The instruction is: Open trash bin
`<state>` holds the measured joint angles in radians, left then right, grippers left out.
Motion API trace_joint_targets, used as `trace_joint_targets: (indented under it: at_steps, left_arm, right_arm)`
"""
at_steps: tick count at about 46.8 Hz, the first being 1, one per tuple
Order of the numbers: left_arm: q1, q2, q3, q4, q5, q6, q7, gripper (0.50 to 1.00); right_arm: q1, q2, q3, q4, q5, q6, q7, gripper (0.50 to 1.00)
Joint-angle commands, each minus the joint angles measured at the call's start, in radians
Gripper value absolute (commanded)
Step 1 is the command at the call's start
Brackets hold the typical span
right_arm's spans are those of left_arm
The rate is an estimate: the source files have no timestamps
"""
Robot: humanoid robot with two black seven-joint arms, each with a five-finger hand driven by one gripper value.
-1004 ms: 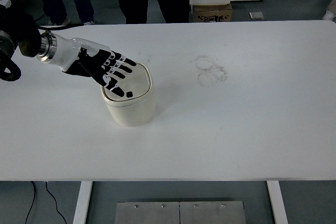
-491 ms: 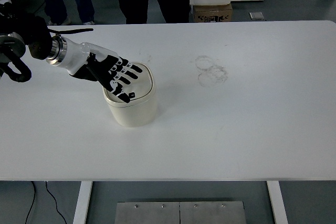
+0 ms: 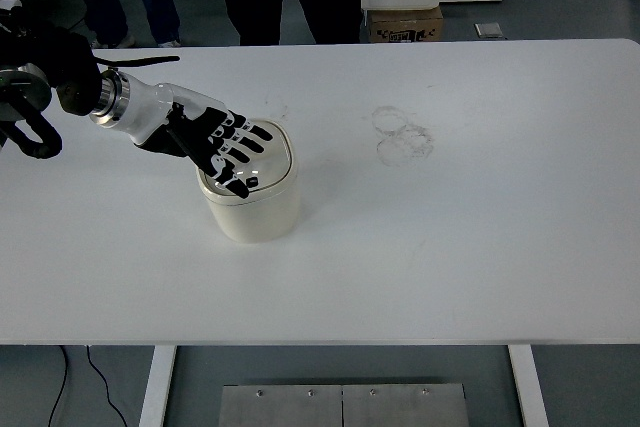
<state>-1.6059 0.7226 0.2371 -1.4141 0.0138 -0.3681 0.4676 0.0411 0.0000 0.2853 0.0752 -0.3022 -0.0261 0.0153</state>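
Head view: left hand [image 3: 225,145] lies flat, fingers spread, on the trash bin [image 3: 250,192]; looks light, tippy, so press the lid [image 3: 268,162] centrally.

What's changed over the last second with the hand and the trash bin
The left hand barely moved over the trash bin, and its spread fingers still rest on the lid. It grasps nothing. The bin stands in the same spot on the table, lid still shut.

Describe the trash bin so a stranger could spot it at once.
On the white table, look left of centre. The trash bin is a small cream tub with rounded corners and a lid. It is the only object standing there, with the robot's left hand spread on top.
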Motion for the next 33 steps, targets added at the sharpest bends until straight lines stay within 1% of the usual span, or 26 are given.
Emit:
trace_joint_targets:
  at_steps: [1,18,33]
  left_arm:
    - [0.001,0.000,0.002,0.000,0.000,0.000,0.000,1.000]
    - [0.011,-0.002,0.002,0.000,0.000,0.000,0.000,1.000]
    - [-0.014,0.011,-0.001,0.006,-0.003,-0.002,-0.001,1.000]
  right_arm:
    - [0.000,0.000,0.000,0.000,0.000,0.000,0.000,0.989]
    - [0.000,0.000,0.000,0.000,0.000,0.000,0.000,0.989]
    - [0.000,0.000,0.000,0.000,0.000,0.000,0.000,0.991]
